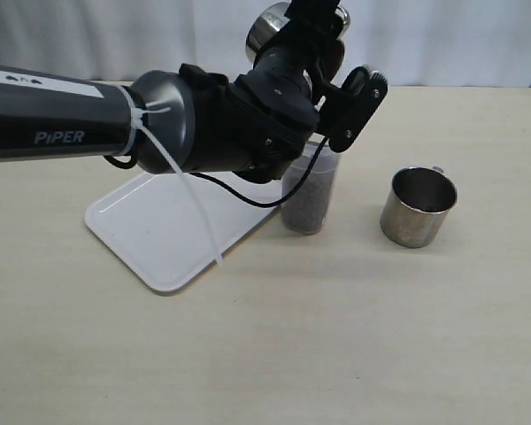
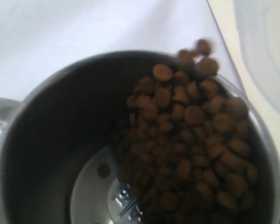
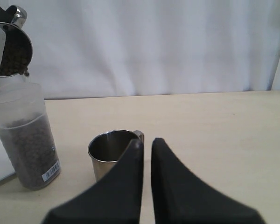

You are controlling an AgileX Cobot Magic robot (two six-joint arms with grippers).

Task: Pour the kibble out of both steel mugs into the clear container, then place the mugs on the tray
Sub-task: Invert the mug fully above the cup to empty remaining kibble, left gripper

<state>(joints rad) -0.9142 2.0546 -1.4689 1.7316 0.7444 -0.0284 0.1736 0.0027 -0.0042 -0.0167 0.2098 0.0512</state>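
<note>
My left gripper (image 1: 311, 16) is shut on a steel mug (image 1: 267, 28) and holds it tipped high over the clear container (image 1: 310, 197). In the left wrist view the kibble (image 2: 191, 135) lies piled against the mug's low side, with a few pellets at the rim (image 2: 203, 49). The container is about half full of kibble (image 3: 28, 144). The other steel mug (image 1: 418, 205) stands upright and empty to the right of the container. My right gripper (image 3: 147, 142) is shut on nothing, well back from that mug (image 3: 109, 151). The white tray (image 1: 159, 232) lies left of the container.
The left arm (image 1: 71, 119) spans the left half of the exterior view, above the tray. A white curtain (image 3: 154, 46) hangs behind the table's far edge. Bare tabletop (image 1: 274, 354) lies in front of the objects.
</note>
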